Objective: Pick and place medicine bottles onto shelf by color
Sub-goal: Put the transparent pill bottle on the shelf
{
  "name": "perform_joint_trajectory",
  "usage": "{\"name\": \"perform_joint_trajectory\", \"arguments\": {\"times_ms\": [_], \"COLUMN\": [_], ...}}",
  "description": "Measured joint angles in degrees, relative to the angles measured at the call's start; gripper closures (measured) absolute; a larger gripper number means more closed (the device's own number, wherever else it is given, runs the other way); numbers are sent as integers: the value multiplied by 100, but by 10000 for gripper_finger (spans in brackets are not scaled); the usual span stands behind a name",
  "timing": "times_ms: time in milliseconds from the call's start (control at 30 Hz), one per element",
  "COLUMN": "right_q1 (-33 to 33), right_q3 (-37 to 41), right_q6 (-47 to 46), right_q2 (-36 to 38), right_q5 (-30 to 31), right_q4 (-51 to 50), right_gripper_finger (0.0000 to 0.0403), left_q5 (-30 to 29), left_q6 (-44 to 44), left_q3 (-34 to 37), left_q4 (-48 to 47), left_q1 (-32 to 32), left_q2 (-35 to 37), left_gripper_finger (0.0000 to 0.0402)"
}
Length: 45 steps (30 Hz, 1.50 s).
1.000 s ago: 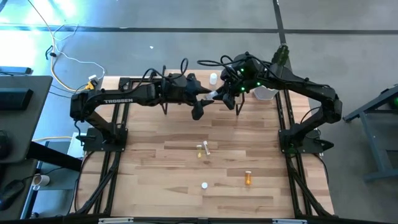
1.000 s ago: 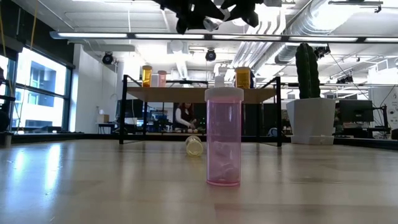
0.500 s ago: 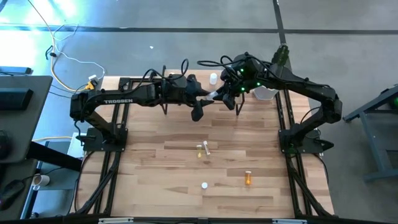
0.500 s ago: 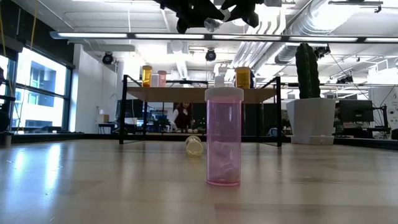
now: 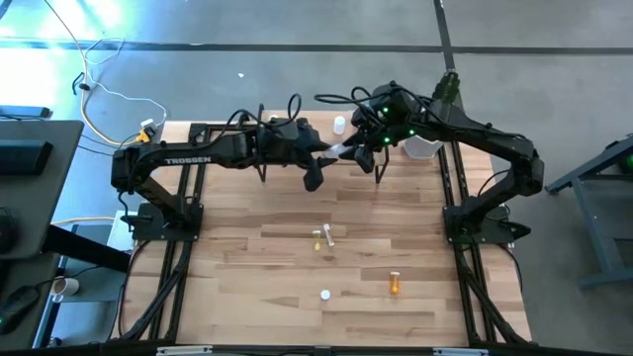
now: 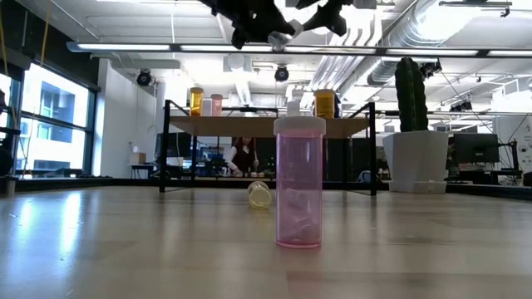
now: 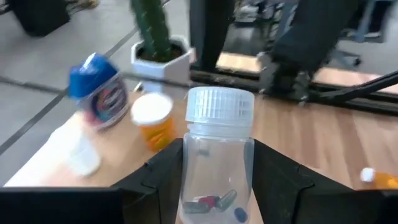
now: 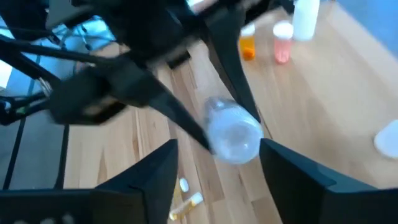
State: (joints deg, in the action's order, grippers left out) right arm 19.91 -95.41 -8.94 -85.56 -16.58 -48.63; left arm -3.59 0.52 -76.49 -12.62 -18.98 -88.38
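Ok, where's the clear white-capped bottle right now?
The clear bottle sits between the left gripper fingers, up over the shelf at the table's far edge; the right gripper has its fingers spread either side of it.

The wooden table (image 5: 247,257) carries the shelf (image 6: 249,126), a pink bottle (image 6: 299,183) and a toppled yellowish bottle (image 6: 259,194).

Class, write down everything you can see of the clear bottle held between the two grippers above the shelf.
The clear bottle is see-through plastic with a white ribbed screw cap and a few small pills, some blue, loose at its bottom. In the left wrist view it stands between the left gripper fingers, which close on its sides. The right gripper is open, its fingers apart on either side of the bottle's round cap. The bottle hangs in the air above the shelf, touching nothing else.
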Motion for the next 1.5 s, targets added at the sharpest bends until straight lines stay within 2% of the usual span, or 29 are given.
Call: {"name": "perform_joint_trajectory", "arguments": {"times_ms": [133, 433, 567, 700, 867, 1067, 1300, 1500], "right_q1": [57, 262, 262, 264, 264, 264, 264, 264], "right_q3": [-343, -1121, -1320, -1404, -1404, -1404, -1404, -1404], "right_q6": [-2, 374, 599, 687, 688, 689, 674, 630], "right_q2": [9, 9, 7, 7, 7, 7, 5, 5], "right_q5": [-4, 173, 640, 717, 730, 730, 730, 730], "right_q4": [-19, -148, -348, -444, -434, -425, -425, -423], "right_gripper_finger": [164, 164, 164, 164, 164, 164, 164, 164], "left_q5": [-262, -270, -344, -573, -1238, -2073, -2504, -2532], "left_q6": [60, 555, 869, 1231, 1539, 1491, 1255, 1295], "left_q3": [0, 27, 547, 1374, 2381, 3337, 3900, 3987], "left_q4": [-166, -744, -719, -222, 1224, 3281, 5353, 6319], "left_q1": [1, 53, 102, 229, 479, 795, 832, 682], "left_q2": [20, 205, 482, 884, 1379, 1413, 868, 197], "left_gripper_finger": [251, 254, 253, 253, 246, 244, 244, 243]}}
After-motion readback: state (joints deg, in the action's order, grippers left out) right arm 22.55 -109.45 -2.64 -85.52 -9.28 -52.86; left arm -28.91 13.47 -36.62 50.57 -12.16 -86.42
